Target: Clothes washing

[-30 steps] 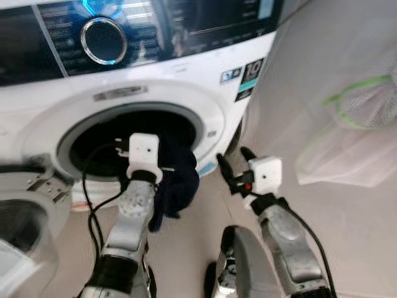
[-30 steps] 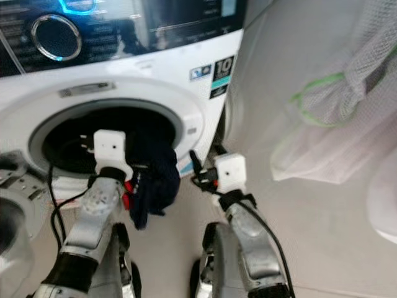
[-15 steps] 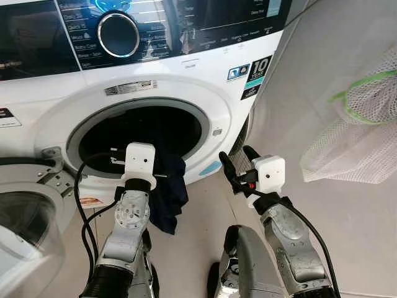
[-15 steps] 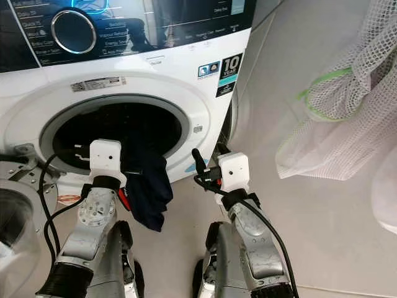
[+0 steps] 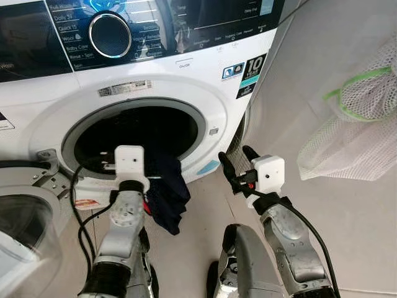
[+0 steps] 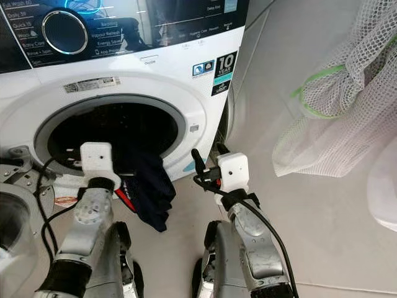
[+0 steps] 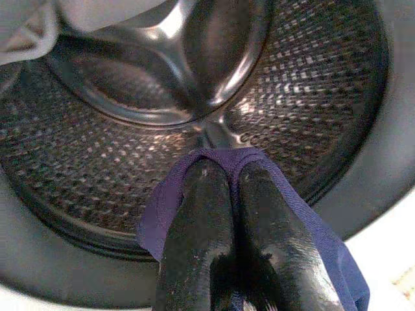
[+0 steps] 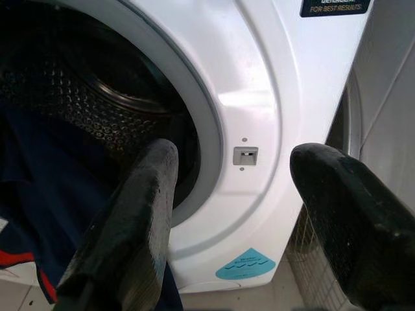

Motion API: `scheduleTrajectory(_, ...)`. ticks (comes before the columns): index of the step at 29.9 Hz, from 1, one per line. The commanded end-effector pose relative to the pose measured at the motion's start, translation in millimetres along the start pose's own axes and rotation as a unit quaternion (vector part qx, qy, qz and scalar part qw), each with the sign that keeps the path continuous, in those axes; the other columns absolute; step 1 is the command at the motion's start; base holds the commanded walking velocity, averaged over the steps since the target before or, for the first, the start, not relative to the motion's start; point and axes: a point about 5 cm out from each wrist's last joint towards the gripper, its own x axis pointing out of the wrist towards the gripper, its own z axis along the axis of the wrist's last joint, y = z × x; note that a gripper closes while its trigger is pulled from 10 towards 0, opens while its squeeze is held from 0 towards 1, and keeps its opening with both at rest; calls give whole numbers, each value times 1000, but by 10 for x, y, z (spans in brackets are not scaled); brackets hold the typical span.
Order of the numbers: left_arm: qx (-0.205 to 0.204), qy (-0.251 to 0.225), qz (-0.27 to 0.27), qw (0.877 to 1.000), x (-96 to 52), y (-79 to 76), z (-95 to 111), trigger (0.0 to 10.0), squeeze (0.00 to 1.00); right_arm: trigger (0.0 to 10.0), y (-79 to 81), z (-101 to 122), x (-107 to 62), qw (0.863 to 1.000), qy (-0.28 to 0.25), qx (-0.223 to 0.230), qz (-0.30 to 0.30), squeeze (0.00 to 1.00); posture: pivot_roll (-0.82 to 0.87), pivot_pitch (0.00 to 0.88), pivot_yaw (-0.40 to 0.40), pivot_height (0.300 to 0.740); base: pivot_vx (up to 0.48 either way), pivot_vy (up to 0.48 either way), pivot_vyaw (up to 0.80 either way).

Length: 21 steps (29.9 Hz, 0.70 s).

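Since 0.5 s ago, left gripper (image 5: 149,181) has drifted a bit more to the left along the washing machine (image 5: 186,81) front and lower, w/ the dark blue garment (image 5: 166,195) following it; camera also shifted slightly, so part of this may be view motion.

Going left to right from the machine's drum opening (image 5: 139,133): the open door (image 5: 25,217) hangs at far left of it. Next, the left gripper is at the lower lip of the opening, jaws pressed together and pinching the garment; in the left wrist view the cloth wraps over both fingers (image 7: 201,214) and the steel drum (image 7: 292,91) lies straight ahead. Most of the garment hangs down outside, below the lip, its long axis vertical. Right gripper (image 6: 206,169) is right of the opening, near the machine's lower right corner, jaws spread and empty. Mesh laundry bag (image 5: 360,124) hangs well right of the machine.

Key relation: drum is directly ahead of the left jaws, so I judge a push forward and inwards is needed; left arm is nearer.
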Motion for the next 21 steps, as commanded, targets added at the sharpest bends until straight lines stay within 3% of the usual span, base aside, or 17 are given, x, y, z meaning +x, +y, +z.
scheduleTrajectory(1, -4, 0, -1, 1000, 27, 12, 15, 10000, 0, 10000, -1, -29, -44, 1000, 5, 0, 0, 0, 97, 293, -85, 561, 0, 0, 0)
scheduleTrajectory(21, -9, -19, -10, 1000, 32, -66, 94, 10000, 0, 10000, -6, -34, -41, 1000, 9, -2, -2, 0, 95, 304, -87, 561, 0, 0, 0)
